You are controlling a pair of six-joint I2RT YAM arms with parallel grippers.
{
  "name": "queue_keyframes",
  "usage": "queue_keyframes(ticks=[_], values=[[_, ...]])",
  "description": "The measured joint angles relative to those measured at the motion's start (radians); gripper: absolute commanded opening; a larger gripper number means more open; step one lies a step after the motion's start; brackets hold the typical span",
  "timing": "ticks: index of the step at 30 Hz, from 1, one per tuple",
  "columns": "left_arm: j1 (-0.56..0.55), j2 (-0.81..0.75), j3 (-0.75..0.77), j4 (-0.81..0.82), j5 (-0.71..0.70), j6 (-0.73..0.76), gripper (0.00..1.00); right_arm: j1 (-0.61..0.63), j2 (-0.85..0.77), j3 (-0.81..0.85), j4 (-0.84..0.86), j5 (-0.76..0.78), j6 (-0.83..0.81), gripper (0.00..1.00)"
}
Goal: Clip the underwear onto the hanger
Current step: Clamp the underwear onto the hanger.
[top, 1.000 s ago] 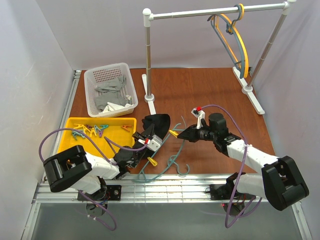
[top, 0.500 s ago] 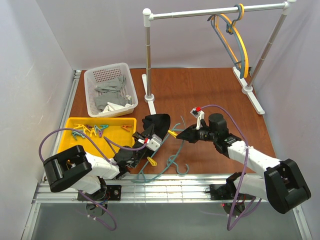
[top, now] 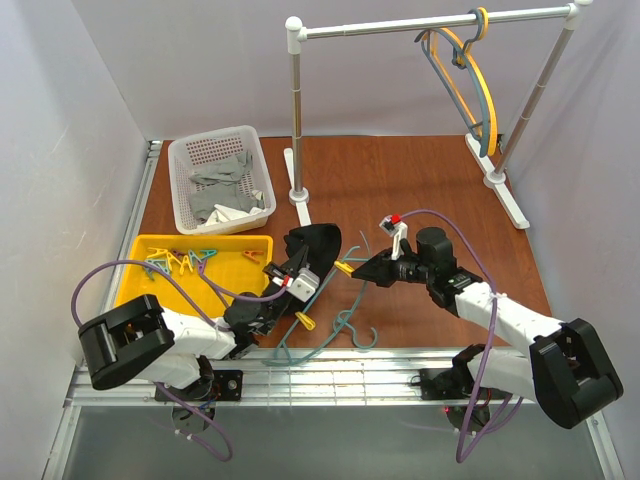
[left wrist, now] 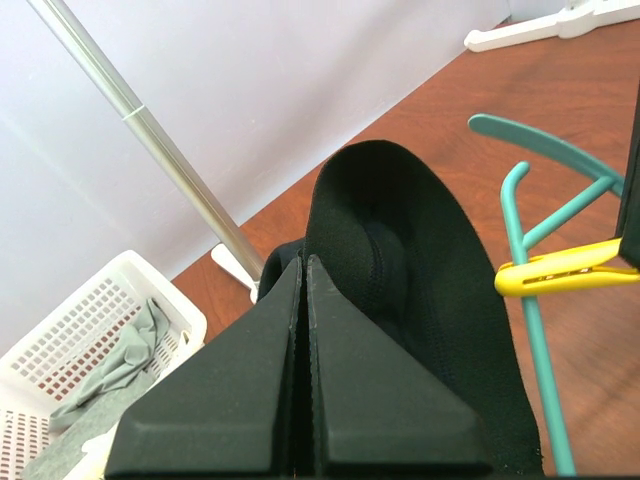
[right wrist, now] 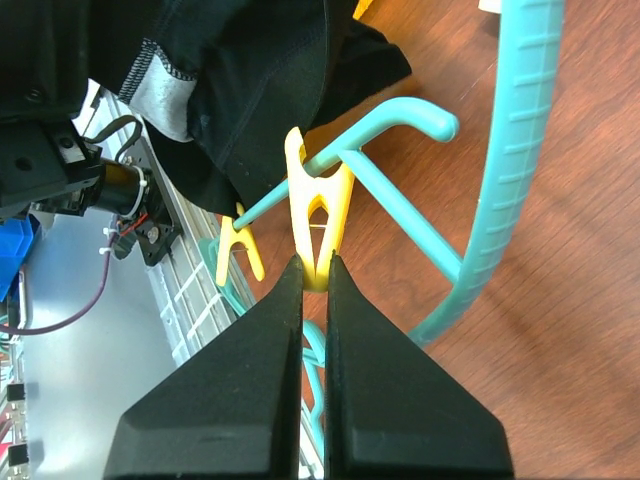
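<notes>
The black underwear [top: 316, 244] stands bunched up on the table, arching over the teal hanger [top: 338, 322], which lies flat. My left gripper [top: 298, 270] is shut on the underwear's near edge; in the left wrist view the fabric [left wrist: 400, 260] rises just beyond the gripper's closed tips [left wrist: 302, 262]. My right gripper [top: 360, 268] is shut on the tail of a yellow clothespin [right wrist: 318, 215], whose nose sits at the hanger bar [right wrist: 360, 135] and the underwear's hem [right wrist: 250, 90]. A second yellow clothespin [right wrist: 243, 250] sits on the hanger nearer the table's front edge.
A white basket [top: 182, 160] of grey cloths stands at the back left. A yellow tray [top: 150, 285] holds several clothespins. A clothes rail [top: 420, 22] with a yellow hanger [top: 468, 95] and a grey-blue one spans the back right, and its post [top: 297, 110] stands just behind the underwear.
The right gripper has crept slightly left with the yellow clothespin toward the underwear. The left arm's elbow has shifted a little; its grip on the fabric is unchanged.
</notes>
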Motion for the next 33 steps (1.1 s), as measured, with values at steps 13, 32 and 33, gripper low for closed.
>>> queue_keyframes(ticks=[13,32,33], values=[[0.000,-0.006,-0.002,0.000,0.013,-0.015,0.00,0.018,0.026,0.011,0.032,0.000,-0.001,0.01],[0.000,-0.007,-0.002,0.000,0.057,-0.052,0.00,0.025,0.060,0.031,0.073,-0.003,-0.004,0.09],[0.000,-0.008,-0.002,0.000,0.058,-0.053,0.00,0.026,0.061,0.034,0.074,-0.004,-0.002,0.11]])
